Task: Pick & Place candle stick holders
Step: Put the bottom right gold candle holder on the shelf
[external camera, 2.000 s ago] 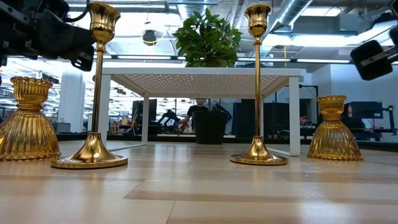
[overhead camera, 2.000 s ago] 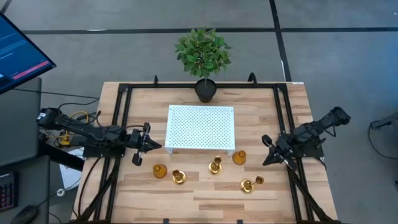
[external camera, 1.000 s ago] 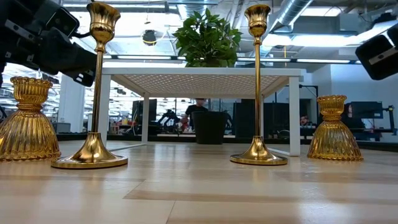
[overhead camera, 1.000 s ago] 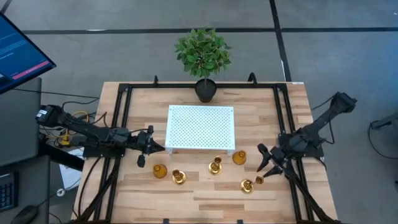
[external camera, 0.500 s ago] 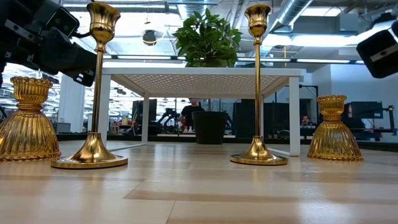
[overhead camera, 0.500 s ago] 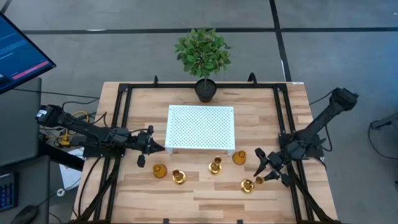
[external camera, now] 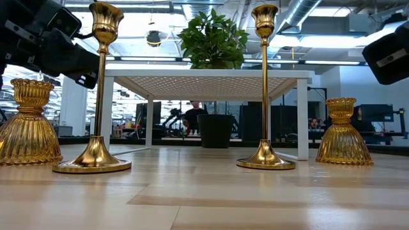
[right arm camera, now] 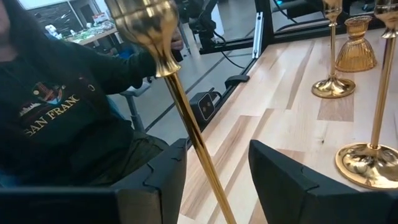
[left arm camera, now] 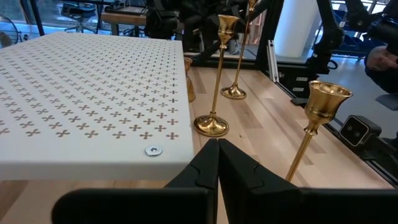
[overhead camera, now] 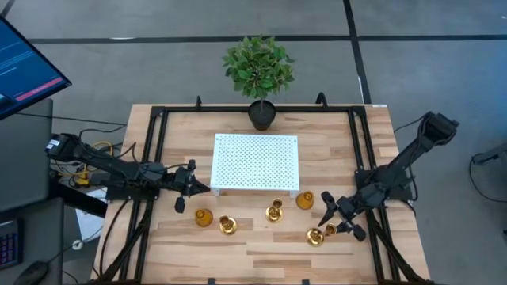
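Five gold candle stick holders stand on the wooden table in front of the white perforated tray (overhead camera: 255,162). They are a short one (overhead camera: 203,218), a tall one (overhead camera: 228,226), a tall one (overhead camera: 274,211), a short one (overhead camera: 305,200) and a tall one (overhead camera: 314,236) at the right. My right gripper (overhead camera: 339,217) is open, with a finger on each side of the rightmost holder's stem (right arm camera: 198,152), below its cup and not touching it. My left gripper (overhead camera: 207,188) is shut and hovers by the tray's near left corner.
A potted plant (overhead camera: 260,79) stands behind the tray. Black frame rails (overhead camera: 154,158) run along the table's left, right and far edges. A person in a dark sweatshirt (right arm camera: 56,106) sits beyond the table's near edge. Bare wood lies in front of the holders.
My right gripper has moved toward the table's near edge and a little left, down to the rightmost tall holder. Its fingers have spread wider and now stand on either side of the stem. The holders have kept their places.
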Available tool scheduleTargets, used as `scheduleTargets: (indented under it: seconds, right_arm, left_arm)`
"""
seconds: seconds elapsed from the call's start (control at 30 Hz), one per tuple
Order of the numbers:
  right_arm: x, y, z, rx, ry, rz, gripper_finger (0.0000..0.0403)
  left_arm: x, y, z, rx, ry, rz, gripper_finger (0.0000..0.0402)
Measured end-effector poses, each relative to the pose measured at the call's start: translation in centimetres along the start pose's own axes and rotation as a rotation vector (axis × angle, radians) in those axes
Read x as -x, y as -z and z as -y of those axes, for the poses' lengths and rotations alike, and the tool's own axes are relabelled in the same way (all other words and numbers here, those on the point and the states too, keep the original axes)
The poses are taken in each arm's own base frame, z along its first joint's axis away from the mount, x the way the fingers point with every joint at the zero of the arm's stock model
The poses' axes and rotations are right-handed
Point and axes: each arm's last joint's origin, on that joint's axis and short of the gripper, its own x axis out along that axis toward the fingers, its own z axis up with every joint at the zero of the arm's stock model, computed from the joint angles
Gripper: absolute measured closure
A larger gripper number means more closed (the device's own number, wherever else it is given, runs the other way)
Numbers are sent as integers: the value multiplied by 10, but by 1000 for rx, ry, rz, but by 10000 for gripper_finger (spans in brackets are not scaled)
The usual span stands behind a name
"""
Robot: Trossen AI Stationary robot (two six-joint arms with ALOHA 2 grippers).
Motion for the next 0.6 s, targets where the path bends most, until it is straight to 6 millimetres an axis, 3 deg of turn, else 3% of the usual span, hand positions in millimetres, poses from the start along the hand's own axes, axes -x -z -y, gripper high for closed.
scheduleTargets:
  seconds: [0.33,0.6]
  right_arm:
    - [-9,5,0,-28,-5,5,254]
    - [-14,7,0,-32,-12,22,290]
  left_arm:
    - [0,0,0,0,0,0,394]
    - [0,0,0,0,0,0,394]
